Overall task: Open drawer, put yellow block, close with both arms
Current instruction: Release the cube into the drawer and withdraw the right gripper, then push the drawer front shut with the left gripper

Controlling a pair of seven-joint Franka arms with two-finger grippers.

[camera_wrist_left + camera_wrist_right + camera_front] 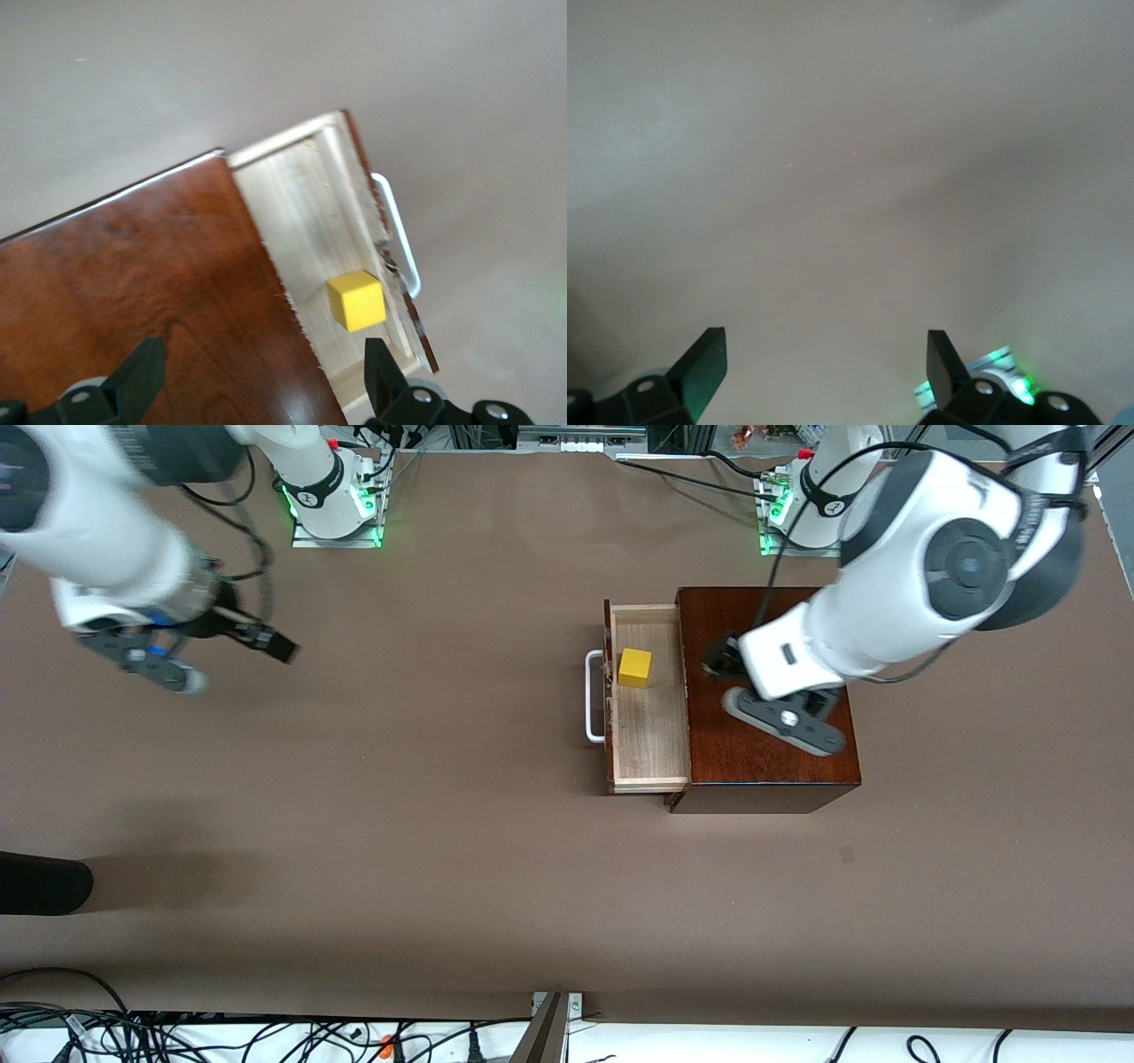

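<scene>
The drawer stands pulled out of the dark mahogany box, its white loop handle toward the right arm's end. The yellow block lies in the drawer tray. My left gripper hangs open and empty over the box top, beside the tray. In the left wrist view, the left gripper is above the box, with the block in the drawer. My right gripper is open and empty over bare table at the right arm's end; the right wrist view shows this gripper over table only.
Both arm bases with green lights stand along the table's robot edge. A dark object lies at the right arm's end of the table, nearer the front camera. Cables run along the front edge.
</scene>
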